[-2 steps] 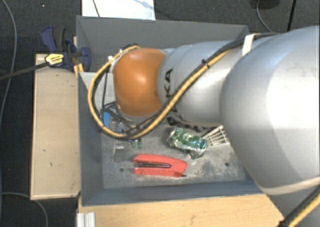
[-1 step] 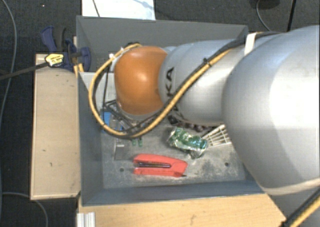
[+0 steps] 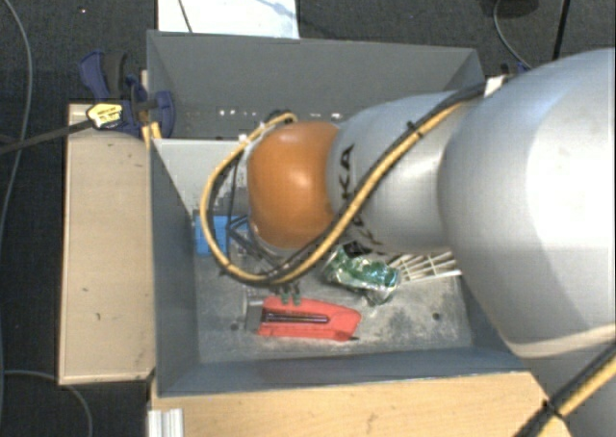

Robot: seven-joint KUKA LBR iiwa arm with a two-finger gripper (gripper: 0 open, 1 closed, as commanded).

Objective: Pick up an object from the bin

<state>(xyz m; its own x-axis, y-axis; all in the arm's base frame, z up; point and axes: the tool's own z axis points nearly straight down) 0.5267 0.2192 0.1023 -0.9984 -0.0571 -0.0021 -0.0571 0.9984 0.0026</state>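
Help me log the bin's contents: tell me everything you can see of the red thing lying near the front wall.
The red thing is a flat, elongated piece, plastic by its look, with a slim black bar along its middle. It lies flat on the floor of the bin, lengthwise along the front wall, just below the arm's orange cover in the view. Its right end comes close to a crumpled green wrapper; whether they touch cannot be told.
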